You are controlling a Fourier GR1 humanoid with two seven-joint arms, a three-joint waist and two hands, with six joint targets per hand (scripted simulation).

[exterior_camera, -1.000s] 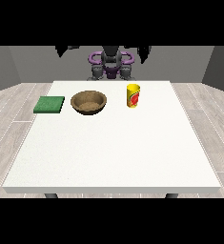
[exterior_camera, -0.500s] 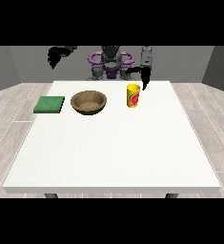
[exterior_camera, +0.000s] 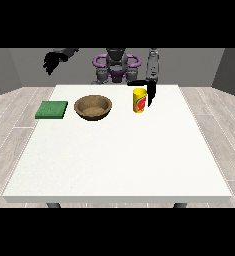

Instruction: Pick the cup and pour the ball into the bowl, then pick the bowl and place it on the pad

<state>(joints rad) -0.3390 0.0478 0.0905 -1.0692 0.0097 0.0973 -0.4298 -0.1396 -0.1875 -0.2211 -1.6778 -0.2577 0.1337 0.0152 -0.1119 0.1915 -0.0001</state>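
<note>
A white table [exterior_camera: 119, 160] fills most of the front view, with the robot [exterior_camera: 116, 65] small behind its far edge. Three things stand in a row near that far side. A green pad [exterior_camera: 52, 109] lies flat towards the view's left. Just beside it, a little apart, sits a brown bowl [exterior_camera: 93, 107], upright with its mouth open. Further to the right stands a yellow cup [exterior_camera: 139, 100] with a red mark on its side (whether a ball lies inside cannot be made out).

The hand at the view's right [exterior_camera: 150, 92] hangs down from its forearm right beside the cup, on the cup's right. Its fingers point straight down and are not wrapped around the cup, so it is released; whether it touches the cup cannot be told.

The hand at the view's left [exterior_camera: 51, 62] is raised well above and behind the pad, holding nothing. I cannot tell how its fingers lie.
</note>
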